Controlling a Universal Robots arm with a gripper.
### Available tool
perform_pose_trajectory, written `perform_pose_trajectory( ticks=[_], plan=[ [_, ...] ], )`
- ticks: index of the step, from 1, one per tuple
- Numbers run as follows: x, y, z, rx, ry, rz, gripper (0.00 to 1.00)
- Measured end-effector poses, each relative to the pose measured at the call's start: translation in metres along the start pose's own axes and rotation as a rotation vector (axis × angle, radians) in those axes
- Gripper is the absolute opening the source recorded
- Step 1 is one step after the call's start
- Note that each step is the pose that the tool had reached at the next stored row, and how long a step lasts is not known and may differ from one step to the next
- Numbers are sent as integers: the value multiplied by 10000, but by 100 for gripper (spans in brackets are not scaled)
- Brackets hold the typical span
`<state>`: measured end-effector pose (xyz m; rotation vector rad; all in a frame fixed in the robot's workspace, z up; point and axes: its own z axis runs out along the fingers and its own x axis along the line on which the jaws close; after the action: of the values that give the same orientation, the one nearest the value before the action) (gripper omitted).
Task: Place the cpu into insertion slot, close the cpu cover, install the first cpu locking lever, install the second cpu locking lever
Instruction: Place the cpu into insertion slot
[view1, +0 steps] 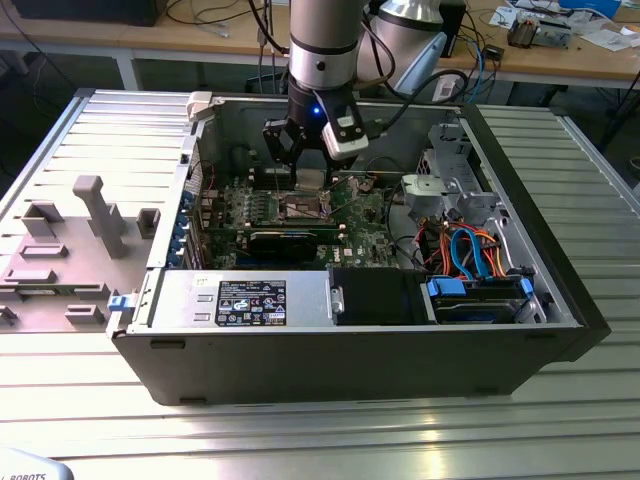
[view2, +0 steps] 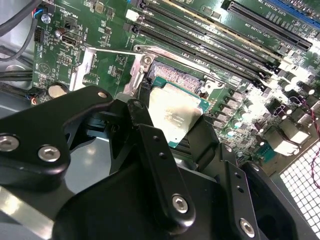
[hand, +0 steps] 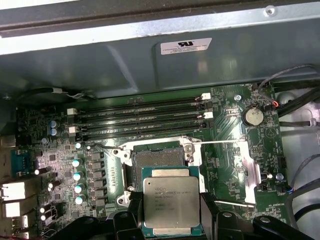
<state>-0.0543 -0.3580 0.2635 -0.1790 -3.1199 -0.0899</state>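
Note:
My gripper (hand: 171, 212) is shut on the cpu (hand: 171, 200), a silver-topped square chip on a green carrier held by two opposite edges between black fingers (hand: 131, 212). The cpu hangs tilted just above the near edge of the insertion slot (hand: 157, 159), whose brownish contact field lies uncovered. In the second wrist view the cpu (view2: 175, 112) partly overlaps the insertion slot (view2: 172, 75). The cpu cover (hand: 248, 165) is flipped open, raised at a slant beside the socket; it is also seen in the second wrist view (view2: 86, 65). In the exterior view the gripper (view1: 308, 172) hovers over the motherboard (view1: 365, 215).
The board sits inside an open computer case (view1: 350, 350). Long black memory slots (hand: 140, 117) run beside the socket toward the case wall. Thin wire levers (hand: 102, 147) stand out from the socket frame. A drive cage and coloured cables (view1: 470, 250) fill the exterior view's right.

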Motion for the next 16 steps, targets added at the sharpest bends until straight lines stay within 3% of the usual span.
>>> perform_pose_trajectory(
  ticks=[16],
  plan=[
    [0,0,6,-8,-23,405,54]
  ],
)
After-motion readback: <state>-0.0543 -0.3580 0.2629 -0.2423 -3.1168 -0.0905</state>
